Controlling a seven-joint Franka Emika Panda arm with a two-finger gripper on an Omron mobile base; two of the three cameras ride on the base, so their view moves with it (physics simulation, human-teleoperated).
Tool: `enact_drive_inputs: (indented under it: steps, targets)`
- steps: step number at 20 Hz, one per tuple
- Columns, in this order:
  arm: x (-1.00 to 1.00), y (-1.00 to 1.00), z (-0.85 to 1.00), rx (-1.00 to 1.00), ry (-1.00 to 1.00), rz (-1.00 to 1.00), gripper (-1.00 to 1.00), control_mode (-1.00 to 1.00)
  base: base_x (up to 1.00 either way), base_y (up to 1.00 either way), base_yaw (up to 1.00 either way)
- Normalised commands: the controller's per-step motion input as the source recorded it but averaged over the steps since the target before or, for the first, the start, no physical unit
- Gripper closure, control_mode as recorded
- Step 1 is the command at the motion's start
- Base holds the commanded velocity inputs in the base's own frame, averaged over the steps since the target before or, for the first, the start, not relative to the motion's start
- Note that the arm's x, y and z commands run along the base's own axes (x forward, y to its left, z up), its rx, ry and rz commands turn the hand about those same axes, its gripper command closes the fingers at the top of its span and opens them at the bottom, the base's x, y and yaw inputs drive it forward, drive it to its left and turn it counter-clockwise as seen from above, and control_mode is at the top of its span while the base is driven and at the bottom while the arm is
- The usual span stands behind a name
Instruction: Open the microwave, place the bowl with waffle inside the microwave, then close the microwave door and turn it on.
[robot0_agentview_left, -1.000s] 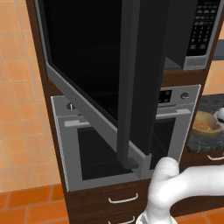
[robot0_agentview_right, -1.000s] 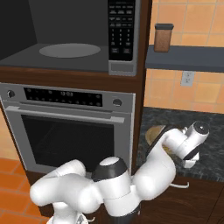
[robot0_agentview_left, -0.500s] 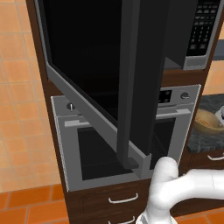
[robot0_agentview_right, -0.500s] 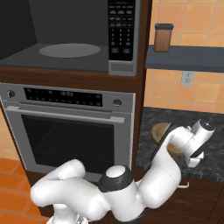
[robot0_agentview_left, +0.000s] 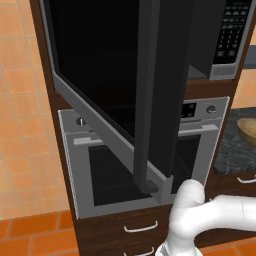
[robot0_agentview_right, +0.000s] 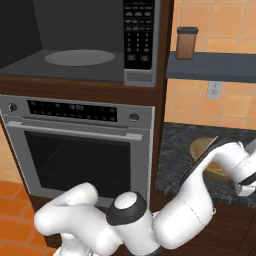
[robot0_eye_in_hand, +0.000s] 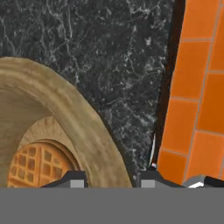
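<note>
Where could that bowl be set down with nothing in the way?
Inside the open microwave, on the bare glass plate. The dark counter is bare between the bowl and the orange tiles. It is crowded where the gripper straddles the bowl's rim.

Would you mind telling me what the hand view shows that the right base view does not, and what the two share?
Hand view alone: the waffle lying inside the bowl, and the gripper with one fingertip on each side of the bowl's rim.

Right base view alone: the open microwave with its glass plate and keypad, the oven below it, a brown jar on the shelf, and the arm reaching over to the bowl.

Both: the bowl on the dark speckled counter and the orange floor tiles.
</note>
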Motion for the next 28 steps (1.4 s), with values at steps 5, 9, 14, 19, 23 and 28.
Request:
enact_drive_inputs:
  steps: [5,9,14,19,23,28]
  targets:
    - [-1.0,-0.37,1.0,0.2,-0.36,0.12,1.0,-1.0,0.0,0.0,0.0]
    - [-1.0,0.48,0.49,0.17,-0.43,0.16,1.0,-1.0,0.0,0.0,0.0]
    - [-1.0,1.0,0.03,0.05,-0.47,0.01,1.0,-1.0,0.0,0.0,0.0]
    - [-0.96,1.0,0.02,-0.05,-0.28,-0.06,1.0,-1.0,0.0,0.0,0.0]
    - [-0.46,1.0,0.0,-0.27,0.04,-0.04,1.0,-1.0,0.0,0.0,0.0]
    - [-0.03,1.0,0.03,-0.41,0.13,0.0,1.0,-1.0,0.0,0.0,0.0]
